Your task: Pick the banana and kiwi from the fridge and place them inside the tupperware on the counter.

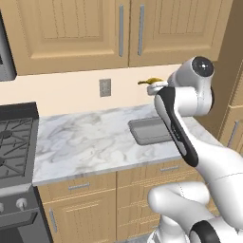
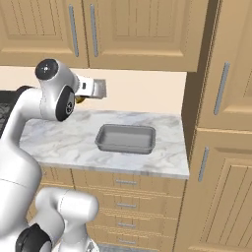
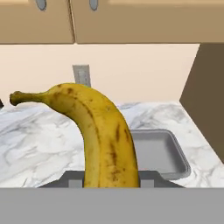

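My gripper [image 3: 111, 181] is shut on the banana [image 3: 103, 135], a yellow curved fruit with brown speckles that rises between the fingers, stem end pointing left. The banana [image 1: 151, 81] hangs high above the counter [image 1: 80, 137], to the left of the tupperware [image 1: 147, 130]. From the right, the hand [image 2: 93, 88] sits up and left of the grey tupperware [image 2: 125, 138], with a bit of the banana [image 2: 78, 100] peeking below it. The tupperware [image 3: 166, 153] has nothing in it. The kiwi is out of view. I cannot tell whether the tall panelled unit on the right is the fridge.
A black stove [image 1: 14, 142] borders the counter on the left. Tan wall cupboards [image 2: 138, 29] hang above, and a wall socket [image 1: 105, 87] sits on the backsplash. Tall tan panelled doors [image 2: 221, 147] stand right of the counter [image 2: 64, 138].
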Tool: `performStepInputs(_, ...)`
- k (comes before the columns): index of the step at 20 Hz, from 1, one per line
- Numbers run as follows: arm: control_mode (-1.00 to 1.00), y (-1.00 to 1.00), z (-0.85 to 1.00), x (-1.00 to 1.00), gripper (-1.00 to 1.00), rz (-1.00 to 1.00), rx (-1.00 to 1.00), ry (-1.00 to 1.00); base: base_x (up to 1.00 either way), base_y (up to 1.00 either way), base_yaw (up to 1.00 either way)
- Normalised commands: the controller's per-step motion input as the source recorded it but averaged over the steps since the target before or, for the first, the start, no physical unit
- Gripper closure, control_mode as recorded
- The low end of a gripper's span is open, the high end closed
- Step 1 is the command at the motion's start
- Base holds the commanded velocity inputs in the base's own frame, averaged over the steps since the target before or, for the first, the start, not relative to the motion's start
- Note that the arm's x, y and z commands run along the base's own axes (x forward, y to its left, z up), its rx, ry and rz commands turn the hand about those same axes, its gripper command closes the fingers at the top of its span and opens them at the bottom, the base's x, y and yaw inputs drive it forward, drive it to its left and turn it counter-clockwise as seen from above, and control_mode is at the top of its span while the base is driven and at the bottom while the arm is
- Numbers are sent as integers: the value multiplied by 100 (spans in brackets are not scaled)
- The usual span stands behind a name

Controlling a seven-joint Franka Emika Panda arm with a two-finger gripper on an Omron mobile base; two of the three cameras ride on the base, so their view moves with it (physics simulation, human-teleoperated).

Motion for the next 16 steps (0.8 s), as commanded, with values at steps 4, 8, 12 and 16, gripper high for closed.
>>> performStepInputs(4, -100, -57, -52, 1, 100, 15, 0, 3, 0, 0, 0)
performStepInputs(8, -100, -34, -78, 20, 100, 13, 0, 14, 0, 0, 0)
performStepInputs(12, -100, -4, -79, 46, 100, 10, 0, 16, 0, 0, 0)
performStepInputs(16, -100, 0, -69, 54, 100, 10, 0, 17, 0, 0, 0)
